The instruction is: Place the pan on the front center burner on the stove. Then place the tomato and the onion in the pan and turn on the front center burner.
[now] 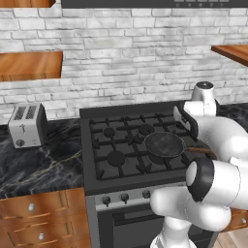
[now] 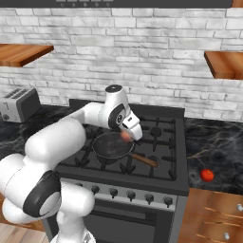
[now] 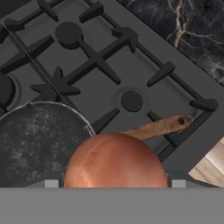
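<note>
The dark grey pan (image 2: 110,146) sits on the front center burner of the black stove (image 2: 163,182), its wooden handle (image 2: 144,160) pointing toward the front right. My gripper (image 2: 127,136) hangs just above the pan's right rim, shut on the pinkish-tan onion (image 2: 125,136). The hand view has the onion (image 3: 116,162) large between the fingertips, over the pan (image 3: 39,144) and beside the handle (image 3: 159,127). The red tomato (image 2: 207,175) lies on the dark marble counter to the right of the stove. From the left, the pan (image 1: 164,144) lies partly behind my arm.
A silver toaster (image 1: 27,125) stands on the counter left of the stove. Knobs (image 2: 131,195) line the steel front of the stove. Wooden shelves (image 1: 29,65) hang on the brick wall at both sides. Wooden drawers (image 1: 43,220) sit under the counters.
</note>
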### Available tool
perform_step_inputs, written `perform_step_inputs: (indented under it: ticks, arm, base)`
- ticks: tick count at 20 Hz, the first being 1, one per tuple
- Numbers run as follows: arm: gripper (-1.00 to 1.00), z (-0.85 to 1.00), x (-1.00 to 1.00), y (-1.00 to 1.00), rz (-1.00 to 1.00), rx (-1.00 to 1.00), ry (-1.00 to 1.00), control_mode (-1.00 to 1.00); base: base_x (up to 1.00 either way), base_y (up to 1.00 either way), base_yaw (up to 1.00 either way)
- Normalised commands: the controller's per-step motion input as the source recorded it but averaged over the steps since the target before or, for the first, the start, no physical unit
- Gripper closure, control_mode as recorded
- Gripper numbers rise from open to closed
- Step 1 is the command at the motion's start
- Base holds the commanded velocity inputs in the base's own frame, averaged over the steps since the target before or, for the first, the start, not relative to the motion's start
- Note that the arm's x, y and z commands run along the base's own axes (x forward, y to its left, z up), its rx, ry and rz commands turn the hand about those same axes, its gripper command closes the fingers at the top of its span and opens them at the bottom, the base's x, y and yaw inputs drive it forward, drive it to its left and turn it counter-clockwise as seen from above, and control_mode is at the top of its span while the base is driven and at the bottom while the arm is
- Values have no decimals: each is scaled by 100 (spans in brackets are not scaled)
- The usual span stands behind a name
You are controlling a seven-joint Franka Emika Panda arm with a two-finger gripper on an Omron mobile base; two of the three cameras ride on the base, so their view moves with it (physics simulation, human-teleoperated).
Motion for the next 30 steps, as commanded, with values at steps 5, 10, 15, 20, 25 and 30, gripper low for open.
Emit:
perform_step_inputs:
  ticks: [5,10,15,20,25,30]
  arm:
    - [100,0,21,28,1,0,0,-100]
    - [100,-1,31,25,2,1,2,-100]
    - [100,-19,23,11,3,1,4,-100]
    - [100,-35,14,6,3,1,4,-100]
    - [100,-43,21,12,4,1,2,-100]
    - [100,-31,12,8,6,2,0,-100]
  base:
    - [0,0,0]
    - [0,0,0]
    - [0,0,0]
    - [0,0,0]
    - [0,0,0]
    - [0,0,0]
